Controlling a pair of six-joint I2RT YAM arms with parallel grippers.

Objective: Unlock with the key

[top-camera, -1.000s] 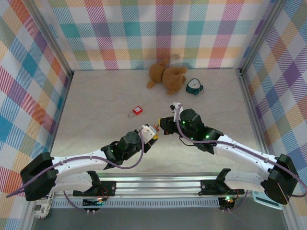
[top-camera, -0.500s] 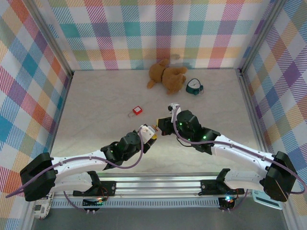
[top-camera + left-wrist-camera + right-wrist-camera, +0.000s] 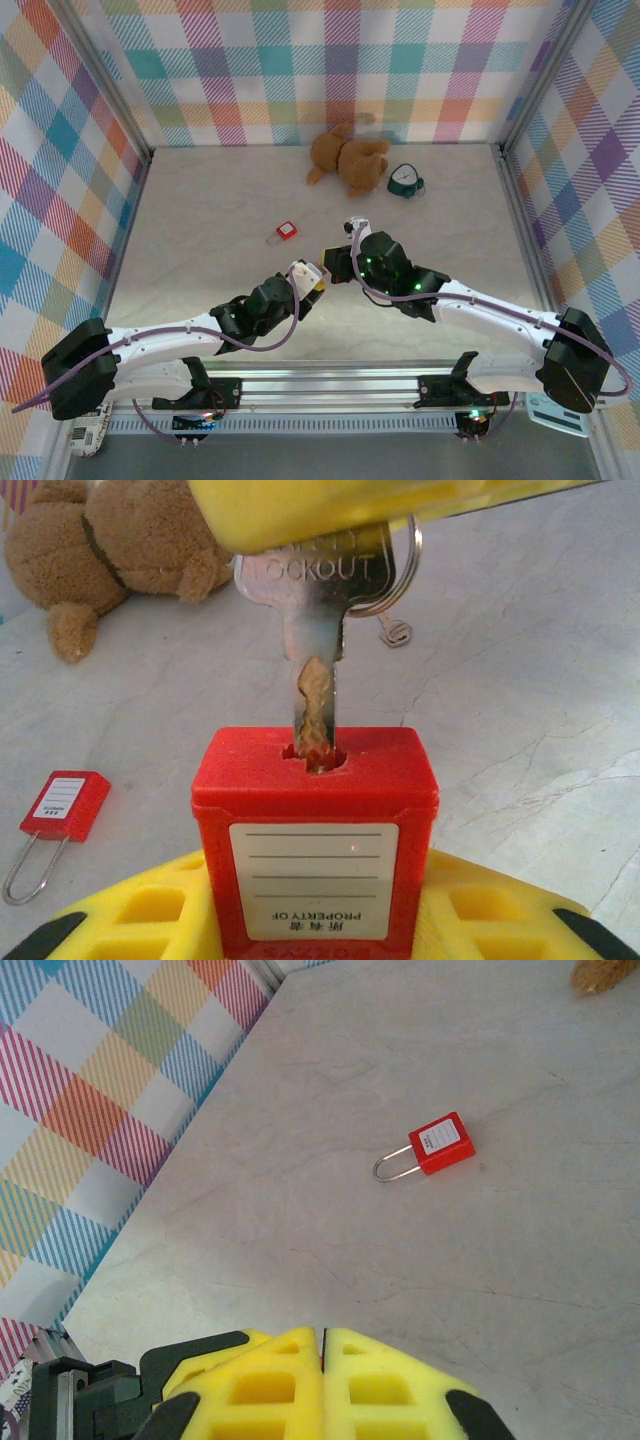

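Since the earlier frames, our right arm has slid leftward in the top view, and the right gripper now sits close against the left gripper just below the middle of the frame.

In the left wrist view, we see the left gripper closed partway on a red padlock, which stands upright at the bottom centre between its yellow fingers. The key stands straight up from the keyhole in the padlock's top face with its tip inside. Its head is pinched in the right gripper at the top edge, and a key ring hangs beside it.

In the right wrist view, the right gripper has its fingers pressed fully together at the bottom.

A second padlock lies flat on the desk, up and left of both grippers and well apart from them. A teddy bear lies near the back wall, with a teal object just to its right.
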